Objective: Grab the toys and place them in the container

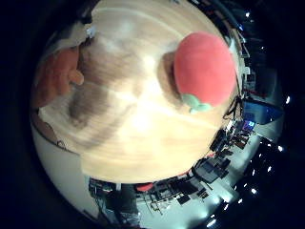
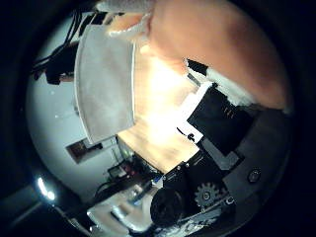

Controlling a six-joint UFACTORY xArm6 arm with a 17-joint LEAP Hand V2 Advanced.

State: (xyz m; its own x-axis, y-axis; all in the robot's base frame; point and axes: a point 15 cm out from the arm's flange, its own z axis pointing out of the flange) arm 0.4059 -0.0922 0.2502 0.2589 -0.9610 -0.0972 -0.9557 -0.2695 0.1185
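Observation:
My orange-brown hand fills much of the right thumb side palm view. My hand [image 2: 219, 117] shows there with white and black parts worn on it. The same hand shows at the edge of the right little finger side palm view [image 1: 55, 78]. A red round toy with a green bit [image 1: 203, 67] lies on the wooden table [image 1: 143, 134], away from the hand. A pale translucent container [image 2: 104, 79] stands on the table below the hand.
The table's edge [image 1: 114, 176] runs near, with a dark room and furniture beyond it. A dark shadow [image 1: 95, 91] falls on the table beside the orange-brown hand.

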